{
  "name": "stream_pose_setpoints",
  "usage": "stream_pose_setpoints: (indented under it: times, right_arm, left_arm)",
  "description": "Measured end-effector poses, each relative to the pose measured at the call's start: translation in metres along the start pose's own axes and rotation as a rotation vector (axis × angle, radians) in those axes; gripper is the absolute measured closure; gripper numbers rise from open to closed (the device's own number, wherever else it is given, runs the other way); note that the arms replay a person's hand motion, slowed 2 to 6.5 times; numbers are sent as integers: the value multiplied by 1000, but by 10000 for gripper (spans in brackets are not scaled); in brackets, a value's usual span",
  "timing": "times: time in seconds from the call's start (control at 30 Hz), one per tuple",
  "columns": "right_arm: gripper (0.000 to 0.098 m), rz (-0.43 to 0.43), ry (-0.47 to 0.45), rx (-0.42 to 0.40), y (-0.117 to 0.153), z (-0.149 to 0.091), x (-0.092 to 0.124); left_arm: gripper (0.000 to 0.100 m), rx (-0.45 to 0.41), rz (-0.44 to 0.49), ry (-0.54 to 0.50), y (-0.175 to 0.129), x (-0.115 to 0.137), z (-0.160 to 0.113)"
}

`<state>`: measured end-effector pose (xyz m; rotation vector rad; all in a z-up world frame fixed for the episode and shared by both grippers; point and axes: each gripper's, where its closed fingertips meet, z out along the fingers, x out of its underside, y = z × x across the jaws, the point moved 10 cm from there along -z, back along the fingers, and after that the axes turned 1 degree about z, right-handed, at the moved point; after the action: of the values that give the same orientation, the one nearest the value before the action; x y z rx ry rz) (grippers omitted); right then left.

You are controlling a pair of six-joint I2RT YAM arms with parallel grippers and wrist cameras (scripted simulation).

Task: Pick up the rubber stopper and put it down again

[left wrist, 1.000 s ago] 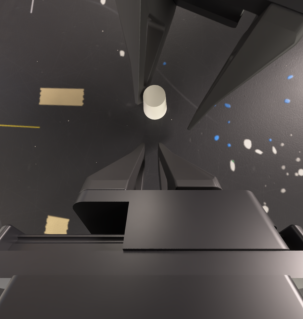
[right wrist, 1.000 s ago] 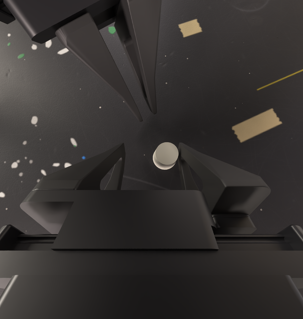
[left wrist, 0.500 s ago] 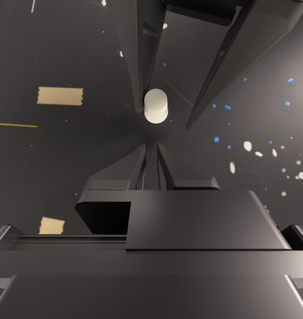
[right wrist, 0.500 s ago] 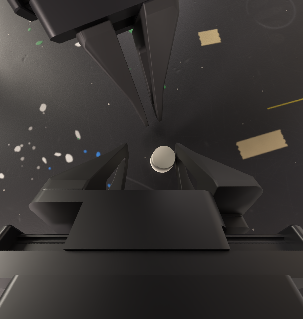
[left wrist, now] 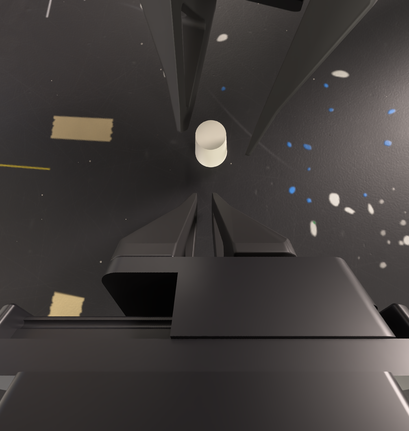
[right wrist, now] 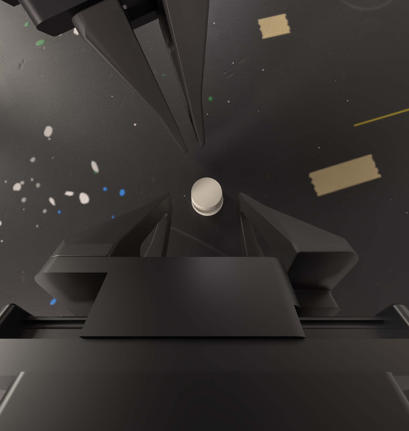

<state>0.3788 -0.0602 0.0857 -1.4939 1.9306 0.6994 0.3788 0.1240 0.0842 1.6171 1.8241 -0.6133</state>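
Note:
The rubber stopper (right wrist: 206,196) is a small cream plug standing upright on the dark table. It also shows in the left wrist view (left wrist: 210,143). My right gripper (right wrist: 204,193) is open, with its fingertips on either side of the stopper and a gap on each side. In the left wrist view the right gripper (left wrist: 215,142) reaches down from the top around the stopper. My left gripper (left wrist: 204,193) is shut and empty, with its tips a short way from the stopper. It shows in the right wrist view (right wrist: 193,148) just beyond the stopper.
The dark table (left wrist: 105,210) carries tan tape strips (left wrist: 82,128) (right wrist: 344,175), a thin yellow line (left wrist: 19,166), and white and blue paint specks (left wrist: 334,199). The two grippers face each other closely over the stopper.
The right gripper has shifted sideways. The stopper was against one of its fingers and now sits midway between them, touching neither. The left gripper has hardly moved.

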Motion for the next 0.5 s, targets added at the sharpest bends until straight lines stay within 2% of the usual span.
stream_pose_setpoints:
  times: [0.3,0.5]
  right_arm:
    - [487,54,-31,16,7,0,1]
    - [481,58,-40,31,14,5,-1]
  left_arm:
    - [899,0,-10,-7,0,0,0]
    - [901,-1,-14,-8,0,0,0]
